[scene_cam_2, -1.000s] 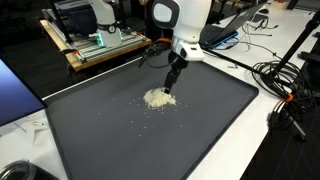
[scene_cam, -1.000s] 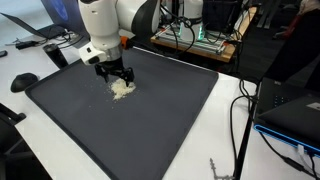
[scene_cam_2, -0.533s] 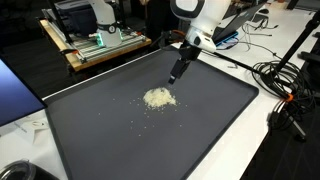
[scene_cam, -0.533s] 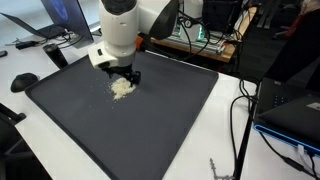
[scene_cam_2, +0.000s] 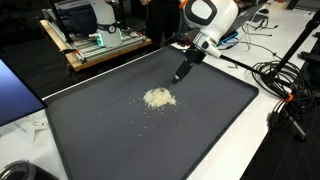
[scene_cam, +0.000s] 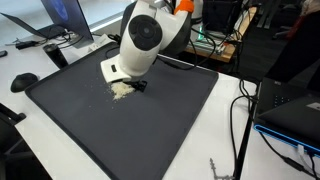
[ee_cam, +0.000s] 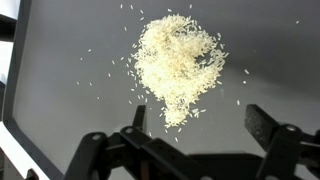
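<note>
A small pile of pale rice grains (scene_cam_2: pixel 158 98) lies on a large dark mat (scene_cam_2: pixel 120 130), with loose grains scattered round it. In both exterior views my gripper (scene_cam_2: pixel 181 74) hangs above the mat, a little beyond the pile and clear of it. The white arm partly hides the gripper (scene_cam: pixel 136 84) and stands just behind the rice pile (scene_cam: pixel 121 90). In the wrist view the rice pile (ee_cam: pixel 178 62) fills the upper middle, and my gripper (ee_cam: pixel 203 125) is open with nothing between its dark fingers (ee_cam: pixel 268 124).
The mat (scene_cam: pixel 150 130) lies on a white table. A wooden board with electronics (scene_cam_2: pixel 95 45) stands behind it. Black cables (scene_cam_2: pixel 285 85) trail beside the mat. A mouse (scene_cam: pixel 22 82) and a laptop (scene_cam: pixel 62 18) sit off one corner.
The arm has moved a little at about the same height and is still near the rice pile. The gripper stayed open and the rice has not moved.
</note>
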